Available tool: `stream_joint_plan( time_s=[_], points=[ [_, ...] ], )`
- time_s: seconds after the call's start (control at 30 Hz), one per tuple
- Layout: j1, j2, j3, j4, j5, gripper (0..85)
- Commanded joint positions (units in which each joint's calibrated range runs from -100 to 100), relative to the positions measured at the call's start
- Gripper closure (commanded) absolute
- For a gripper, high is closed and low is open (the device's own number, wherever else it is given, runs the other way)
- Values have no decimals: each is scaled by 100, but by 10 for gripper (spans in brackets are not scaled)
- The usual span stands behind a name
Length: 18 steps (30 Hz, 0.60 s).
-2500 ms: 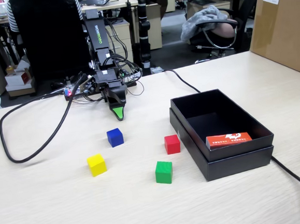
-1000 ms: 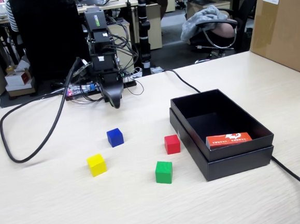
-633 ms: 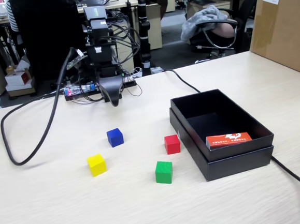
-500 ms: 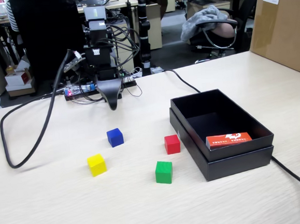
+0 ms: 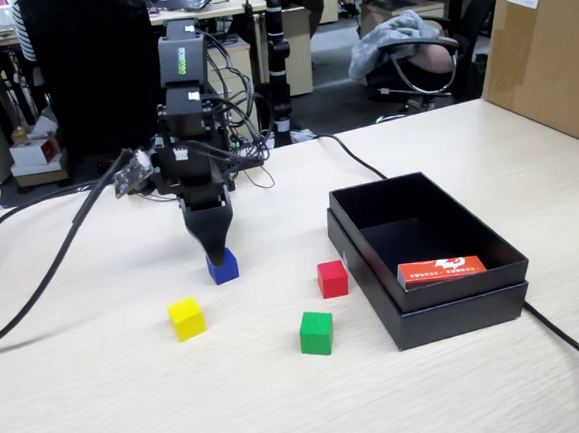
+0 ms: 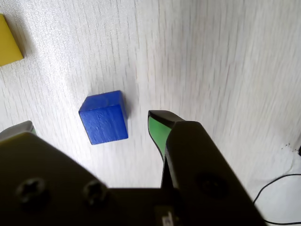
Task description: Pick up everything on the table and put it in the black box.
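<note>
The table (image 5: 104, 412) of pale wood grain is filling the lower two thirds of the fixed view, and a big brown carton (image 5: 547, 46) is standing at the upper right edge. The black box (image 5: 374, 270) is sitting right of centre with its mouth open upward; inside it, against the near wall, a flat orange-red card (image 5: 441, 270) is lying. None of the four cubes is in the box yet.

The arm (image 5: 189, 134) is reaching down in the upper left of centre, cables trailing off to the left. Its gripper (image 5: 214, 252) is hanging just above the blue cube (image 5: 223, 267), which is sitting left of centre on the table. In the wrist view the jaws are parted: the blue cube (image 6: 104, 117) is lying between a green-faced fingertip (image 6: 157, 132) on the right and a grey tip (image 6: 21, 128) at the left edge, nothing clamped.

The red cube (image 5: 333, 278) is resting just beside the box's left wall, the green cube (image 5: 316, 332) is below it, and the yellow cube (image 5: 186, 318) is lying lower left of the blue one, all well apart.

To do this step well, I judge the gripper should be centring first: in the wrist view the cube is sitting nearer the green fingertip and is turned slightly against the jaw line, so a small wrist rotation and sideways shift would square the flat faces to the pads before descending and closing. Dropping off-centre risks nudging the cube away.
</note>
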<state>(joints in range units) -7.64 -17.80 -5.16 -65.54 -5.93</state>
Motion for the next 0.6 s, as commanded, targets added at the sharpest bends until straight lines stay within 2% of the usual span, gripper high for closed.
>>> stream_joint_plan(
  time_s=[0.0,0.43,0.57],
  points=[
    [0,156,498,-94,-5,404],
    [112,1120,742,-94,39,410],
    [117,1292,733,-94,39,435]
  ],
)
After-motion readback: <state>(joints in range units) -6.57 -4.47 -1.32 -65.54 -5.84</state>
